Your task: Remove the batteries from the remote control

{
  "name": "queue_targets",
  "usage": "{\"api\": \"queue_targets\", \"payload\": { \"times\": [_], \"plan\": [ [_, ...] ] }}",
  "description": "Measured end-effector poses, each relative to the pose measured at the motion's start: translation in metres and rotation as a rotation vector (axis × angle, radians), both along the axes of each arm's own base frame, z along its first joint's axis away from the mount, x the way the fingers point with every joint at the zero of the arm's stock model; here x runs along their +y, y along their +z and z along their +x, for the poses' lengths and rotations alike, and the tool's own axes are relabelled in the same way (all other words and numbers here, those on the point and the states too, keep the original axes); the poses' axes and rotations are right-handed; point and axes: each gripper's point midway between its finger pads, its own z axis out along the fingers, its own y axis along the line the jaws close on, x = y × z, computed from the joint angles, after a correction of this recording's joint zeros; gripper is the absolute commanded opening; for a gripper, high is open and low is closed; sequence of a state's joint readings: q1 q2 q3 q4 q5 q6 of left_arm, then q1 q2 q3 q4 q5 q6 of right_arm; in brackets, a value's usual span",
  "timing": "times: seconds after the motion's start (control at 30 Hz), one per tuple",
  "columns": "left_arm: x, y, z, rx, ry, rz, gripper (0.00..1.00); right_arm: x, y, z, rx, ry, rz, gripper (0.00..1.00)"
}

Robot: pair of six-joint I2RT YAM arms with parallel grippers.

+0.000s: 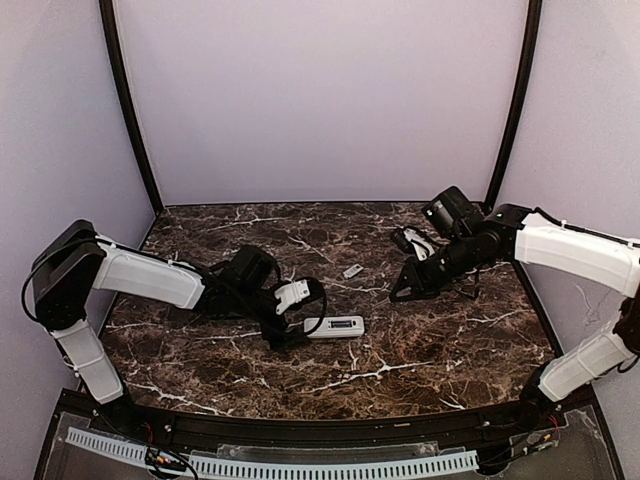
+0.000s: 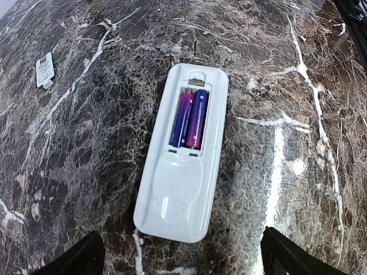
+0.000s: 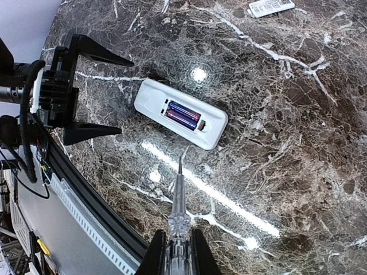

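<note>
The top view shows both arms reaching over the dark marble worktop [image 1: 430, 350], one from each side. The white remote control [image 1: 335, 326] lies in the lower middle of that frame. A small pale cover piece [image 1: 352, 270] lies apart from it, higher up.

The left wrist view looks closer. The remote control lies on its face in the middle of the frame, with its back open. Two batteries [image 2: 189, 119] sit side by side in the hole, one more blue and one more pink. Only the black fingers [image 2: 74, 258] show in the bottom corners of that view.

The right wrist view shows the left gripper [image 3: 123, 96] at the left of the frame. It is wide open and holds nothing. The rounded end of the remote control is just to its right, not between its fingers. At the bottom middle, the right gripper [image 3: 178, 235] is closed tight on a thin pointed tool with a clear handle [image 3: 176, 200]. The tip points up at the long side of the remote control, near it but not touching.

The marks on the cover piece are too small to read.
</note>
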State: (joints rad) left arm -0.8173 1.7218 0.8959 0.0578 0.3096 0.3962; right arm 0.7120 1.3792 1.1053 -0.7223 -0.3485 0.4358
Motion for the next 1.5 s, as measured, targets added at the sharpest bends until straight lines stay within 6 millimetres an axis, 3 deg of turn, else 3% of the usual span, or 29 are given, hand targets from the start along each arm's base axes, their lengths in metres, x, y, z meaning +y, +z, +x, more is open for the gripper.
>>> {"api": "queue_targets", "payload": {
  "times": [0.37,0.73,1.17,1.33,1.47,1.5],
  "plan": [
    [-0.014,-0.003,0.006,-0.051,-0.076,-0.115,0.92,0.005,0.002,-0.001,-0.006,0.023,0.025,0.0],
    [-0.02,-0.027,0.001,-0.047,-0.156,-0.119,0.9,0.008,0.005,0.0,-0.009,0.032,0.045,0.0],
    [-0.024,-0.033,0.007,0.009,-0.19,-0.174,0.78,0.01,0.005,-0.001,-0.004,0.038,0.053,0.0],
    [-0.028,-0.033,0.011,0.012,-0.203,-0.185,0.71,0.01,0.005,-0.001,-0.004,0.038,0.055,0.0],
    [-0.029,-0.033,0.01,0.009,-0.216,-0.188,0.56,0.011,0.005,-0.001,-0.003,0.04,0.057,0.0],
    [-0.03,-0.033,0.01,0.012,-0.219,-0.189,0.48,0.011,0.005,-0.001,-0.003,0.04,0.058,0.0]
  ]
}}
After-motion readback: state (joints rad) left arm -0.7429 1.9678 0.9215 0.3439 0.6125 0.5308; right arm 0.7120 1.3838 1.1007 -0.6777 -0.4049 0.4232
